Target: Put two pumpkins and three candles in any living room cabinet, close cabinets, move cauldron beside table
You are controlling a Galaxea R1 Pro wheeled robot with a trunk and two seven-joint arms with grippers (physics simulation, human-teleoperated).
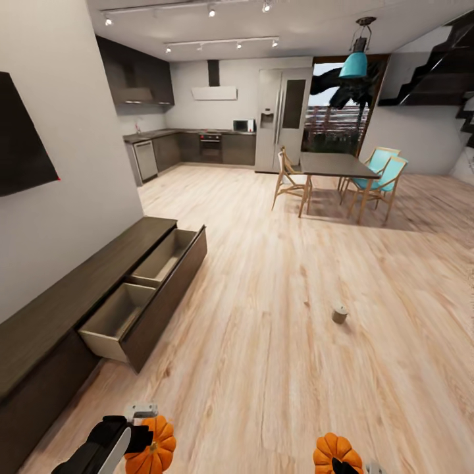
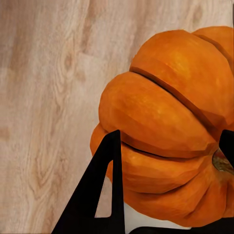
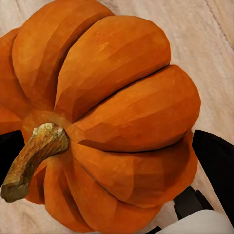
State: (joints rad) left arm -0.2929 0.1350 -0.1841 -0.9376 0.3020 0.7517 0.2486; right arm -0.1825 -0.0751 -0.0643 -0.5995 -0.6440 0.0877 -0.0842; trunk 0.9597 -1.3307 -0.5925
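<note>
While both pumpkins are already in the jaws, the step in hand is carrying them to the cabinet (image 1: 79, 283), which runs along the wall on the robot's left. The left gripper (image 1: 146, 431) is clamped on one pumpkin (image 1: 153, 446), its dark fingers (image 2: 100, 190) pressed on either side of the ribs in the left wrist view. The right gripper (image 1: 342, 465) grips the other pumpkin (image 1: 336, 453), its stem (image 3: 31, 158) pointing toward the right wrist camera.

Two drawers of the cabinet stand pulled out over the floor (image 1: 263, 316): the near drawer (image 1: 118, 313) and the far drawer (image 1: 164, 253), both showing pale interiors with nothing visible inside. One candle (image 1: 340, 314) stands upright on the floor, well apart from the cabinet, ahead and to the right.

My judgement is that the next move calls for turning the base left and closing on the near drawer, then lowering each pumpkin through its open top before letting go. The drawer's front edge juts into the walkway, so the base should stop short of that corner and let the arms reach over the rim. Open floor lies wide ahead and to the right. The dining table (image 1: 339, 164) and chairs (image 1: 382, 181) stand far off, and the candle is clear of a leftward path
</note>
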